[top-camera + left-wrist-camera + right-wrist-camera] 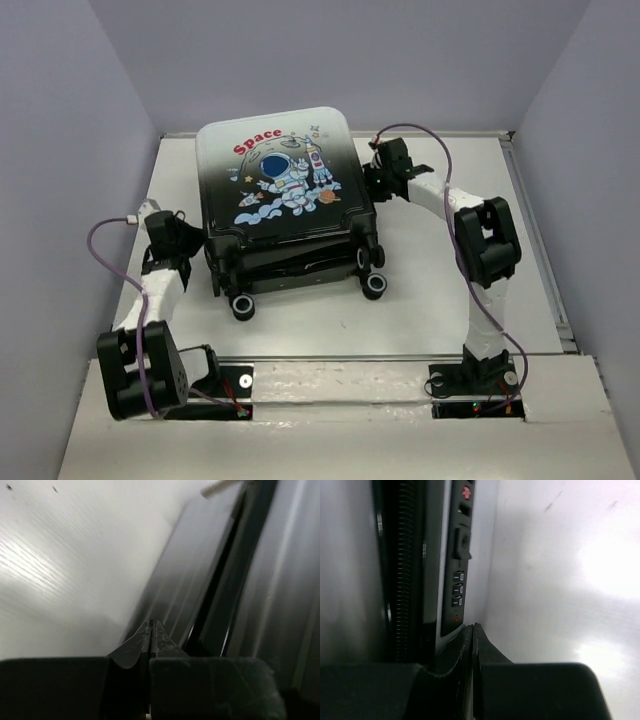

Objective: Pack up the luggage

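Observation:
The luggage (pixel 285 190) lies flat in the middle of the table, its lid with the astronaut and red "Space" print on top, wheels toward me. The lid sits slightly askew on the lower half at the near edge. My left gripper (pixel 196 243) is shut and empty against the luggage's left side; the left wrist view shows its closed tips (pixel 151 625) at the ribbed dark shell (pixel 260 595). My right gripper (pixel 372 178) is shut and empty against the right side; the right wrist view shows its tips (pixel 473 627) just below the combination lock (pixel 459 575) and zipper (pixel 402 580).
The white table (pixel 450 300) is walled by grey panels on three sides, with a raised lip at the near edge. The luggage's black wheels (pixel 374 286) stick out toward the arm bases. Purple cables loop from both wrists.

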